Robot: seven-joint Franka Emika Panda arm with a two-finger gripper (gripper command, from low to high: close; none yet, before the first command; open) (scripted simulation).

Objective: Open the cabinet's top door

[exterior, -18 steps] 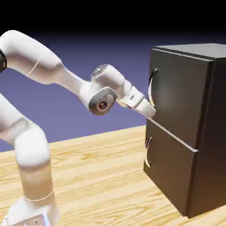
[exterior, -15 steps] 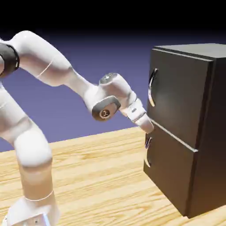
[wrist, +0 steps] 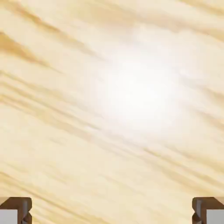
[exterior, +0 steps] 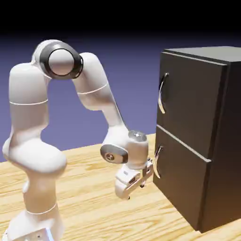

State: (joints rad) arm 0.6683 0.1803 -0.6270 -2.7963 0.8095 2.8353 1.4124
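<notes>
The cabinet (exterior: 207,132) stands dark and tall at the exterior view's right. Its top door (exterior: 188,103) is flush and shut, with a long curved silver handle (exterior: 162,93) at its left edge. My gripper (exterior: 135,190) hangs low, left of the lower panel's small handle (exterior: 157,162) and well below the top door's handle, pointing down at the table. In the hand view only wood grain shows above the gripper (wrist: 112,214). Its grey fingertips (wrist: 15,210) stand wide apart in the bottom corners with nothing between them, so it is open.
The wooden table (exterior: 94,188) spreads under the arm and cabinet. The shorter lower panel (exterior: 181,179) is shut too. My elbow rises high at the exterior view's upper left, and the forearm slopes down toward the cabinet's front.
The hand has dropped from beside the top door's handle to the lower handle's height. It has turned to face the table. The elbow has swung to the right. The cabinet is unchanged.
</notes>
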